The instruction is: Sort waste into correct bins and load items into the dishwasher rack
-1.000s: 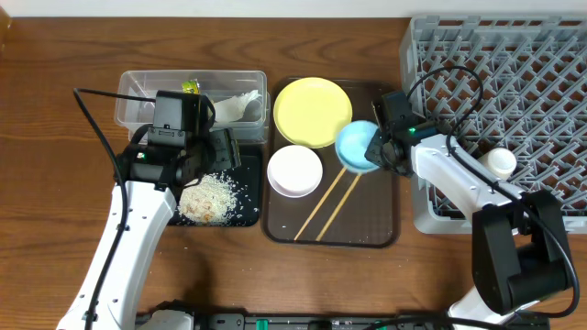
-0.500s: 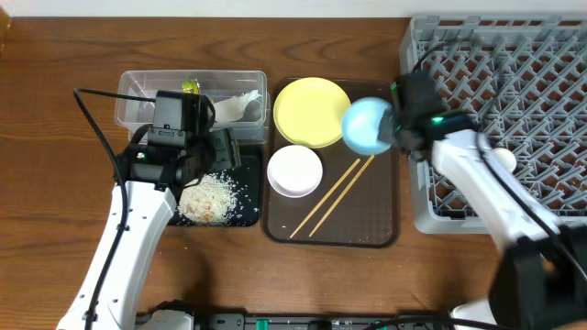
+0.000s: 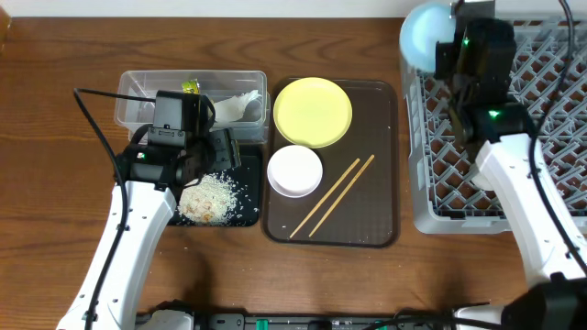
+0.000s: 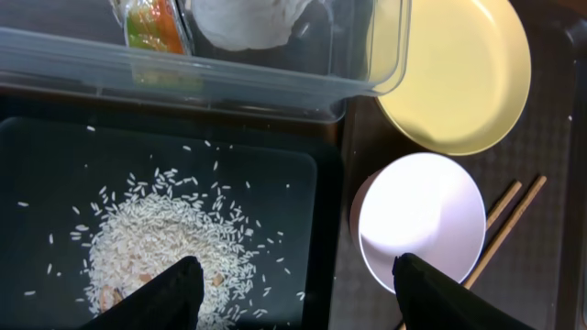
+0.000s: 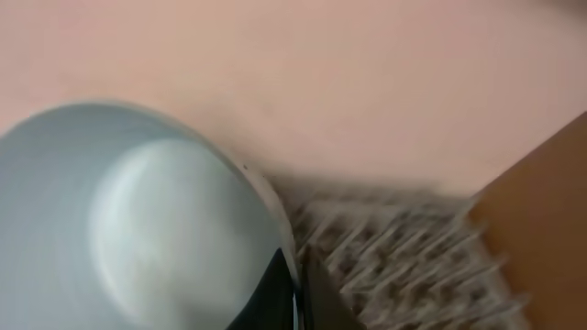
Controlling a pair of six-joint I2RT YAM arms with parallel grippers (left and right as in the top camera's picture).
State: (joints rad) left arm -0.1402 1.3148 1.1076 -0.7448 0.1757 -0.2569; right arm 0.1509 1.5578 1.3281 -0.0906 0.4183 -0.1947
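My right gripper (image 3: 448, 51) is shut on the rim of the light blue bowl (image 3: 425, 35), which it holds in the air over the far left corner of the grey dishwasher rack (image 3: 514, 110). In the right wrist view the bowl (image 5: 138, 220) fills the left side, and the jaws of that gripper (image 5: 298, 293) pinch its edge above the blurred rack (image 5: 394, 247). The yellow plate (image 3: 313, 112), white bowl (image 3: 294, 170) and two chopsticks (image 3: 335, 195) lie on the brown tray. My left gripper (image 4: 295, 289) stands open over the black tray (image 4: 275, 165), where the rice (image 4: 165, 247) lies.
The clear tub (image 3: 147, 110) at the back left holds the green-and-yellow wrapper (image 3: 190, 86) and the crumpled paper (image 3: 237, 105). The brown serving tray (image 3: 385, 183) lies between the black tray (image 3: 248, 206) and the rack. The table's far edge runs just behind the rack.
My right gripper has carried the light blue bowl off the brown tray, up and back to the rack's far left corner. The left arm has not moved.
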